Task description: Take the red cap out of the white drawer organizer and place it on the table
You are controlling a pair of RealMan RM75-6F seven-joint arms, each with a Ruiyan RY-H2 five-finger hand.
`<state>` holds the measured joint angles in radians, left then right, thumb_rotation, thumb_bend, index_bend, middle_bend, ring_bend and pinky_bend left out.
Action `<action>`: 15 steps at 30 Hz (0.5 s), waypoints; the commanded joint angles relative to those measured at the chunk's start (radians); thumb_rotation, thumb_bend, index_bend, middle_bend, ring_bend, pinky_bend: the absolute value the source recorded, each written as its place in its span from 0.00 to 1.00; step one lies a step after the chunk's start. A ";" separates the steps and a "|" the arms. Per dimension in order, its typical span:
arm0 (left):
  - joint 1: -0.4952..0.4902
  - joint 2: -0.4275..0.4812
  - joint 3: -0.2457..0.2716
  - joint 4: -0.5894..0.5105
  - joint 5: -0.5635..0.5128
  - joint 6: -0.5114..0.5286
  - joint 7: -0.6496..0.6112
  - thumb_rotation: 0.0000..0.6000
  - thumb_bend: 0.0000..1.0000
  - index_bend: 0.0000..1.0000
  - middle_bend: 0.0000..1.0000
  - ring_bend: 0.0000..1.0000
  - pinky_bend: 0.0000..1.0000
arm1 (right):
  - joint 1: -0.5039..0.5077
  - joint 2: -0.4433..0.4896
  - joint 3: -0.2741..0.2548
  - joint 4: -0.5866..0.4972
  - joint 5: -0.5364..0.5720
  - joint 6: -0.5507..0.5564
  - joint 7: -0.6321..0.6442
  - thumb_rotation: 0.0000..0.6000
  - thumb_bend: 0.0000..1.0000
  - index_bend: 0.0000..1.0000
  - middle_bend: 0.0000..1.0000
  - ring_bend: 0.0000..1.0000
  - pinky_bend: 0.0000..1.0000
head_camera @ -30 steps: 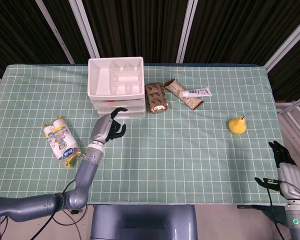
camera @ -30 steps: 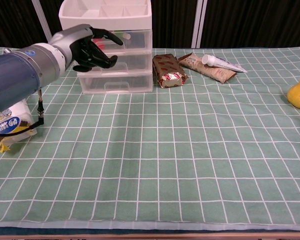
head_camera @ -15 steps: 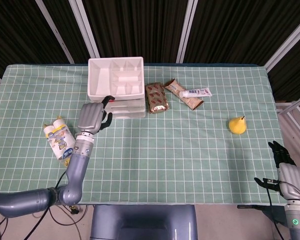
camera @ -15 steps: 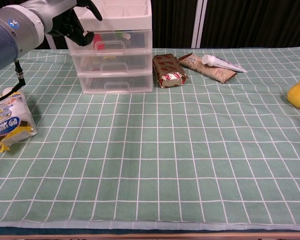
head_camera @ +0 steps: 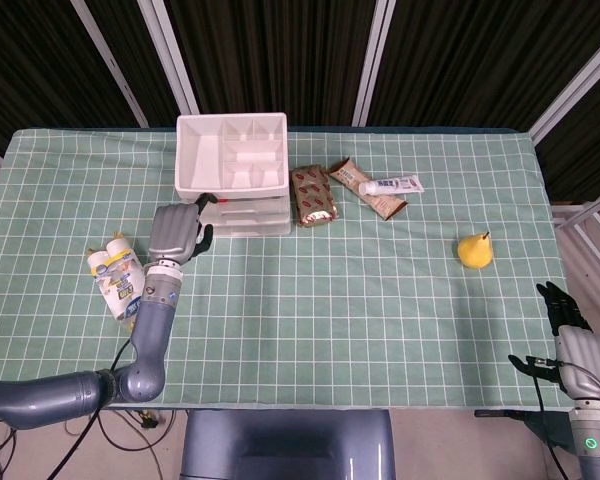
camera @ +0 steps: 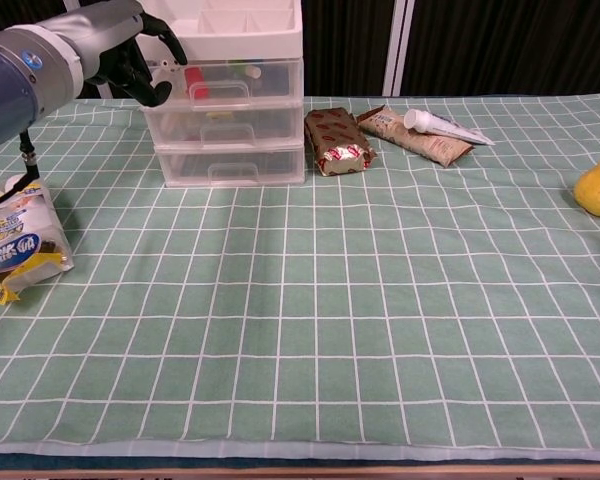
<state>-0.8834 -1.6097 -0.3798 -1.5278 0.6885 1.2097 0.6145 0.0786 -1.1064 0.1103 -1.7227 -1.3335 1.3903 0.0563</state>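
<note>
The left hand (camera: 130,55), empty with fingers loosely curled, has swung from in front of the white plastic drawer organizer (camera: 225,95) to its left corner; the small red cap (camera: 196,86) sits visible inside the top drawer, awaiting extraction.

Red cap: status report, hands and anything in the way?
Left hand empty at top drawer's left end. Right hand idle at table edge. Red cap inside white drawer organizer, top drawer. Drawer front blocks it.

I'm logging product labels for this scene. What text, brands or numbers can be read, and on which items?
Nothing can be read.
Bottle pack: blue label with white characters, blurred.
Brown snack packet: red logo, too small.
White tube: print too small.
Longer brown packet under the tube: no legible print.
</note>
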 commanded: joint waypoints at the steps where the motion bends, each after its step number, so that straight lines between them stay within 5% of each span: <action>1: -0.002 -0.003 0.009 0.012 0.014 0.009 0.009 1.00 0.48 0.27 1.00 1.00 1.00 | 0.000 0.000 0.000 -0.001 0.000 0.000 0.001 1.00 0.09 0.00 0.00 0.00 0.23; 15: 0.006 -0.014 0.042 0.036 0.050 0.028 0.031 1.00 0.48 0.34 1.00 1.00 1.00 | -0.001 0.000 0.000 -0.002 -0.001 0.001 0.003 1.00 0.09 0.00 0.00 0.00 0.23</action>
<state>-0.8776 -1.6232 -0.3374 -1.4920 0.7391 1.2375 0.6456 0.0780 -1.1060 0.1104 -1.7243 -1.3344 1.3917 0.0594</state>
